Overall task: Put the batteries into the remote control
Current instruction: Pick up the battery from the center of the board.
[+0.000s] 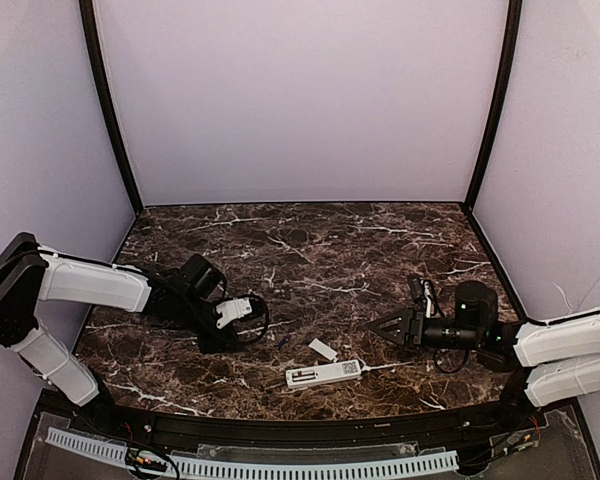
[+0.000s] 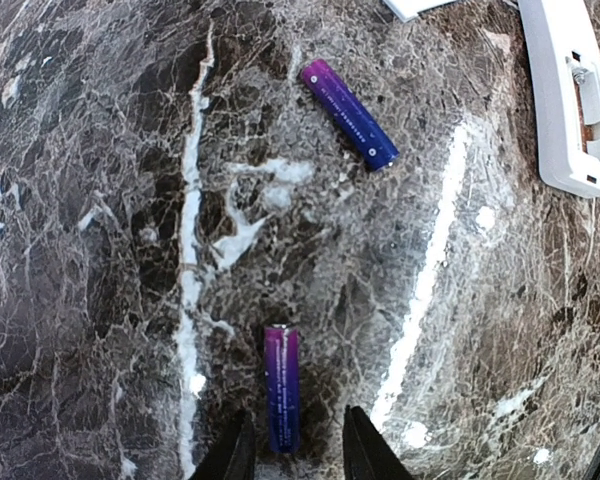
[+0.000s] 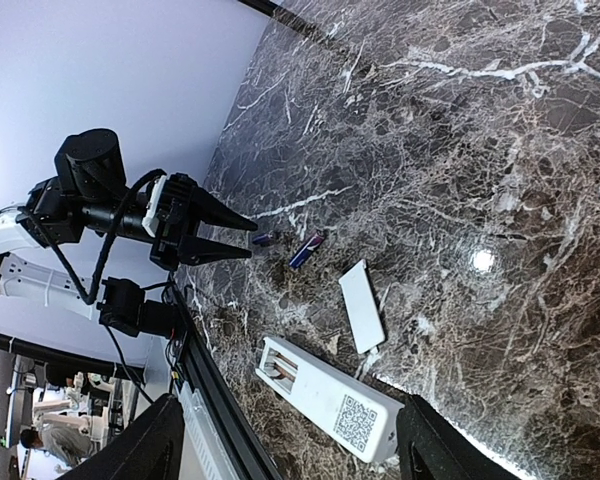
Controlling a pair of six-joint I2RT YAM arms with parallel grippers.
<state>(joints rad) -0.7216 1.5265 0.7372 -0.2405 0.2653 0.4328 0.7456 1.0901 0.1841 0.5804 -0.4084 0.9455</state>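
Two dark blue-purple batteries lie on the marble table. One battery lies lengthwise between the fingertips of my left gripper, with a small gap on each side; the jaws are open and low over the table. The other battery lies loose farther out. The white remote control lies back up, its battery recess uncovered. My right gripper hangs open to the right of it, holding nothing; in the right wrist view the remote shows between its fingers.
The small white cover plate lies flat between the loose battery and the remote. A black rail runs along the near table edge. Pale walls close in the back and sides.
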